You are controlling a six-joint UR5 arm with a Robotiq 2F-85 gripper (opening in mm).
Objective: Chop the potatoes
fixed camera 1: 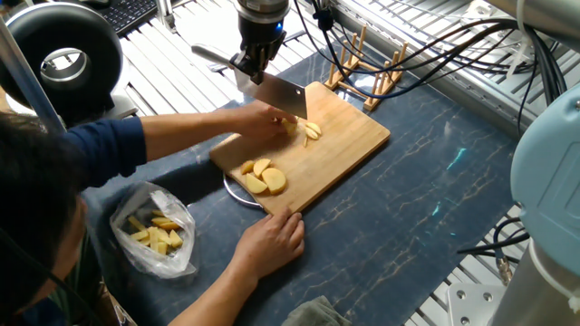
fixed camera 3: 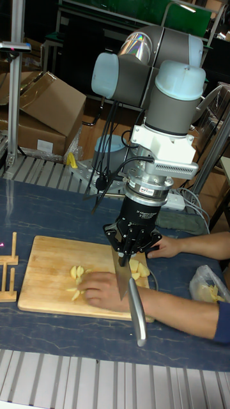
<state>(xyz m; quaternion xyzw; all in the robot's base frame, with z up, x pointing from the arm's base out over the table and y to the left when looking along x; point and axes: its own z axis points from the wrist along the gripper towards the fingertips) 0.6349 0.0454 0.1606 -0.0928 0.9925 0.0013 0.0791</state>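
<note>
A wooden cutting board [fixed camera 1: 349, 136] [fixed camera 3: 45, 268] lies on the dark table. My gripper [fixed camera 1: 251, 63] [fixed camera 3: 131, 250] hangs over its far left side, shut on a cleaver [fixed camera 1: 276, 94] [fixed camera 3: 122, 282] whose blade points down above the board. Pale yellow potato slices [fixed camera 1: 309, 130] [fixed camera 3: 76, 277] sit under the blade. A person's hand [fixed camera 1: 263, 119] [fixed camera 3: 105, 292] rests on them, right beside the blade. Another pile of potato pieces [fixed camera 1: 261, 176] [fixed camera 3: 140, 268] lies at the board's near left end.
The person's other hand [fixed camera 1: 272, 240] grips the board's front edge. A clear plastic bag [fixed camera 1: 154, 231] of yellow pieces lies at the left. A wooden rack [fixed camera 1: 367, 68] stands behind the board. A metal handle shows at the board's left end.
</note>
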